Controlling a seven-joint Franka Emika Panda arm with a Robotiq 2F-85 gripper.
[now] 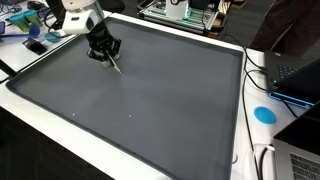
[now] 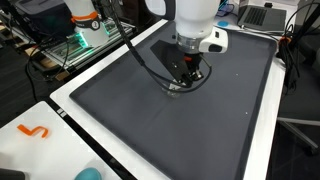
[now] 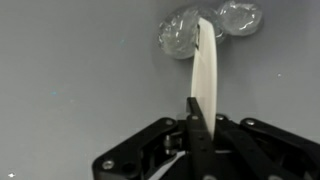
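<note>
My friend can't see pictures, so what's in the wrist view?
Black fingers pinch a white flat strip that points away from the camera. Its far end reaches a crumpled clear plastic lump lying on a plain grey mat.

The flat white plastic strip (image 3: 206, 75) was smooth and matt; the clear crinkled film (image 3: 180, 36) was glossy; the dark grey table mat (image 3: 70, 80) was matt.

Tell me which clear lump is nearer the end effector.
The clear lump left of the white strip in the wrist view; the right lump lies farther off.
</note>
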